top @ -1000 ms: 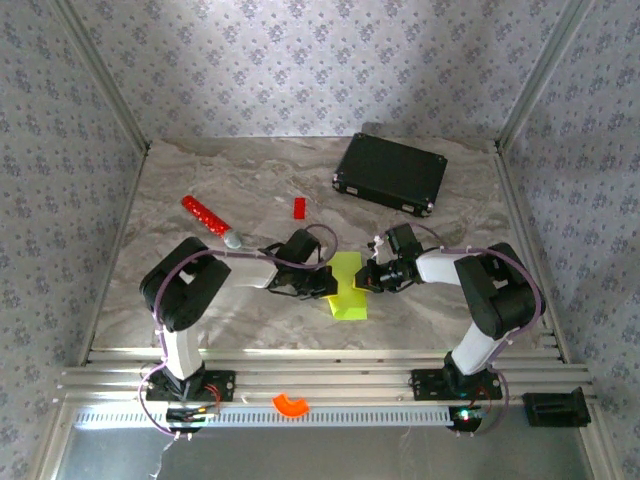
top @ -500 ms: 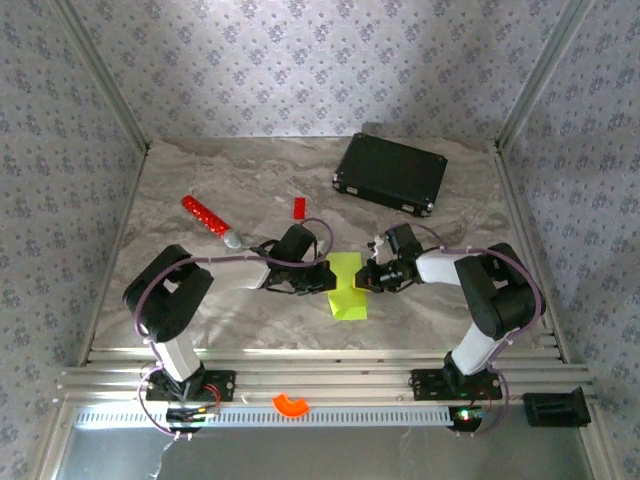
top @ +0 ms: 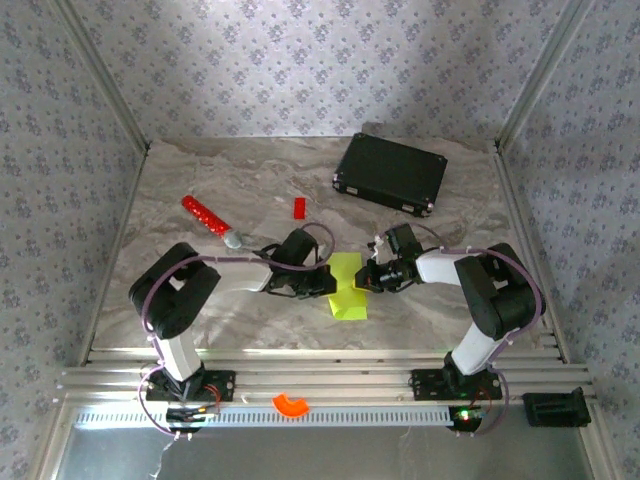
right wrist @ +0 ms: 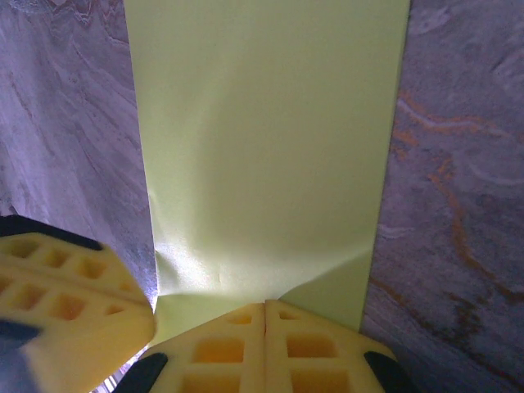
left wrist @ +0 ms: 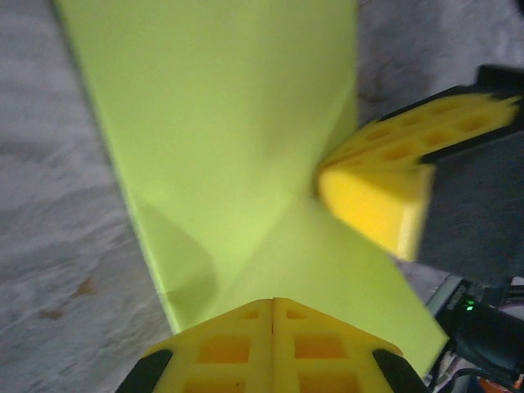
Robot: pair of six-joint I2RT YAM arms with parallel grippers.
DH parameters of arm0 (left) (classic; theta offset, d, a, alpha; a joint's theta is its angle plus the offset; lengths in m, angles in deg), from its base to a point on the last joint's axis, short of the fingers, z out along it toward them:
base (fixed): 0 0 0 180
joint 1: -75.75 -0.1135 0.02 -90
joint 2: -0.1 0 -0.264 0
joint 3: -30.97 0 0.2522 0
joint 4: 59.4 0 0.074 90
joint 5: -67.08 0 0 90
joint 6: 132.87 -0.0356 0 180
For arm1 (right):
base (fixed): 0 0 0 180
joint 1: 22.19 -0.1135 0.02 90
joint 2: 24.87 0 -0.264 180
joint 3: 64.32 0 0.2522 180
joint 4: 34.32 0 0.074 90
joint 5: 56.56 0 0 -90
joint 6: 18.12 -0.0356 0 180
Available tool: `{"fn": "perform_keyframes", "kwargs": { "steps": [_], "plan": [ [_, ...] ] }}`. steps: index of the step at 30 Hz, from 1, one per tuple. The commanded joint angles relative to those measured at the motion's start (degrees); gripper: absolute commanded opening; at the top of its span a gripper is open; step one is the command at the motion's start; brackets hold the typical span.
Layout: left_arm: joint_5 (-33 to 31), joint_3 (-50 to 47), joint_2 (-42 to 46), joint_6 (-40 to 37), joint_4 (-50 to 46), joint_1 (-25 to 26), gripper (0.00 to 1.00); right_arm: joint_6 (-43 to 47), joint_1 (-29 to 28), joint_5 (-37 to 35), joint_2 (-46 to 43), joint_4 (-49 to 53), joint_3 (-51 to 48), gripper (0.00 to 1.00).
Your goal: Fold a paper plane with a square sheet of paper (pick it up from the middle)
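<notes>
Setting: robot test cell of a laboratory type, staged as a room. Evidence recorded: two arms are bolted by their bases, left (top: 185,385) and right (top: 460,380), to an aluminium rail (top: 340,378) at the near edge. A marble-patterned tabletop (top: 200,190) is enclosed by floral-papered panels (top: 300,60) set in metal corner posts (top: 100,80). Loose props are laid out: black case (top: 390,172), red stick (top: 205,215), small red block (top: 299,207), orange ring piece (top: 291,404).

The left claw (top: 329,283) and right claw (top: 363,282) flank paper (top: 348,301).
</notes>
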Motion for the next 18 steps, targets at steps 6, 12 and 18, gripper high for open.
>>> {"fn": "perform_keyframes", "kwargs": {
  "steps": [6, 12, 18],
  "plan": [
    [-1.3, -3.4, -1.5, 0.4, 0.8, 0.3, 0.0, 0.2, 0.2, -12.6, 3.0, 7.7, -2.8, 0.0],
    [-1.4, -1.3, 1.5, -0.4, -1.6, 0.3, 0.0, 0.2, 0.1, -12.6, 2.9, 7.8, -2.8, 0.0],
    [-1.6, 0.4, 4.5, -0.8, -3.6, 0.4, 0.0, 0.2, 0.1, -12.8, 2.9, 7.8, -2.7, 0.0]
  ]
}}
